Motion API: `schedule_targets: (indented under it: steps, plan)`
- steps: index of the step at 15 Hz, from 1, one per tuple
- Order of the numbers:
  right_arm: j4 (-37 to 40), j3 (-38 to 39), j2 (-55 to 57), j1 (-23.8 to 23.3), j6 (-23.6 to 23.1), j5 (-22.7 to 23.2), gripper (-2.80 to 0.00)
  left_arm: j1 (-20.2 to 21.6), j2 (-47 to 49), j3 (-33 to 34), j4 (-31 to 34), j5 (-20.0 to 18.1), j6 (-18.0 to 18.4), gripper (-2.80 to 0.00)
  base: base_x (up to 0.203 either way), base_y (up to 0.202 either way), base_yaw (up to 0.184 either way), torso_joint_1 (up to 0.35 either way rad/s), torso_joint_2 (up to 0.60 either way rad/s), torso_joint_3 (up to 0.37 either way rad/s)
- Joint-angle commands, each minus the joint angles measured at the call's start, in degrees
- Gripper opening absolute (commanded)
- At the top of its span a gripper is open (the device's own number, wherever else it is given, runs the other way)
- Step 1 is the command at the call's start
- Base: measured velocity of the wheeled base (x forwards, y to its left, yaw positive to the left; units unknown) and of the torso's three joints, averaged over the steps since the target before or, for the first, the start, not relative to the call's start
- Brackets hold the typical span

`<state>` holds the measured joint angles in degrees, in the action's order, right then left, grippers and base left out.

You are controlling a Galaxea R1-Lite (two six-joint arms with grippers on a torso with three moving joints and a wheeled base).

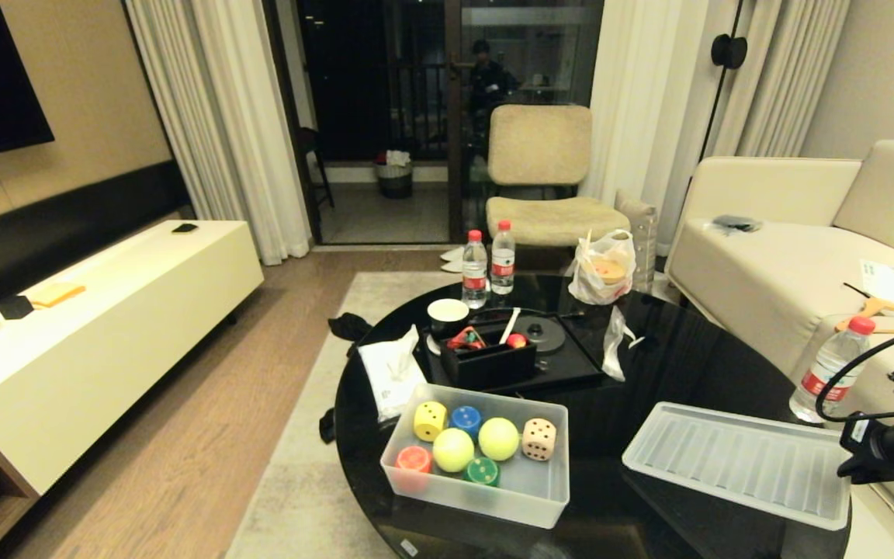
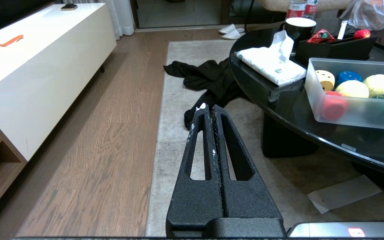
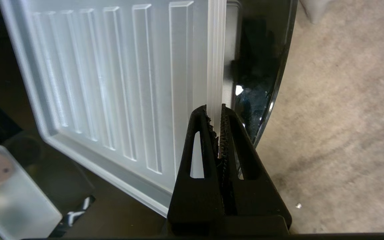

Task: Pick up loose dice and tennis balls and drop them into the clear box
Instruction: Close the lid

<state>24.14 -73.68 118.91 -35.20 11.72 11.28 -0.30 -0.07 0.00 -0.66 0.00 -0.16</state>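
Observation:
The clear box (image 1: 478,501) stands on the black round table (image 1: 687,357), near its front. Inside lie the yellow die (image 1: 429,420), blue die (image 1: 466,419), beige die (image 1: 538,439), red-orange die (image 1: 414,459), green die (image 1: 483,470) and two tennis balls (image 1: 453,449) (image 1: 498,439). The ribbed lid (image 1: 738,462) lies flat to the box's right. My right gripper (image 3: 214,108) is shut on the lid's (image 3: 112,83) end rim at the table edge. My left gripper (image 2: 211,108) is shut and hangs parked over the rug, left of the table.
Behind the box are a black organiser tray (image 1: 486,365), a tissue pack (image 1: 390,373), a cup (image 1: 447,314), two water bottles (image 1: 475,270) and a plastic bag (image 1: 602,268). Another bottle (image 1: 831,373) stands at the table's right edge. A dark garment (image 2: 208,76) lies on the rug.

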Motion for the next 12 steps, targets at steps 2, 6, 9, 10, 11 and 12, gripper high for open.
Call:
schedule_targets:
  steps: [2, 6, 9, 10, 11, 12]
  plan:
    - [0.19, 0.03, -2.32, -1.11, 0.15, 3.56, -2.80, -0.02, 0.07, 0.17, -0.04, 0.00, -0.01, -2.80, 0.000, 0.000, 0.000, 0.000, 0.00, 0.000]
    - [0.49, -0.04, -3.31, -2.13, 0.32, 6.30, -2.80, 0.01, 0.07, 0.16, -0.04, 0.00, -0.01, -2.80, 0.000, 0.000, 0.000, 0.000, 0.00, 0.000]
    - [0.47, -0.06, -4.74, -3.03, -0.11, 8.76, -2.80, -0.04, 0.07, 0.11, -0.04, 0.00, -0.01, -2.80, 0.000, 0.000, 0.000, 0.000, 0.00, 0.000]
    - [0.56, -0.15, -4.66, -3.03, 0.05, 8.85, -2.80, 0.02, 0.07, 0.18, -0.04, 0.00, -0.01, -2.80, 0.000, 0.000, 0.000, 0.000, 0.00, 0.000]
    - [0.56, -0.31, -4.74, -3.03, 0.15, 8.93, -2.80, -0.02, 0.07, 0.17, -0.04, 0.00, -0.01, -2.80, 0.000, 0.000, 0.000, 0.000, 0.00, 0.000]
    - [0.56, -0.41, -4.74, -3.03, 0.24, 9.11, -2.80, 0.03, 0.07, 0.11, -0.04, 0.00, -0.01, -2.80, 0.000, 0.000, 0.000, 0.000, 0.00, 0.000]
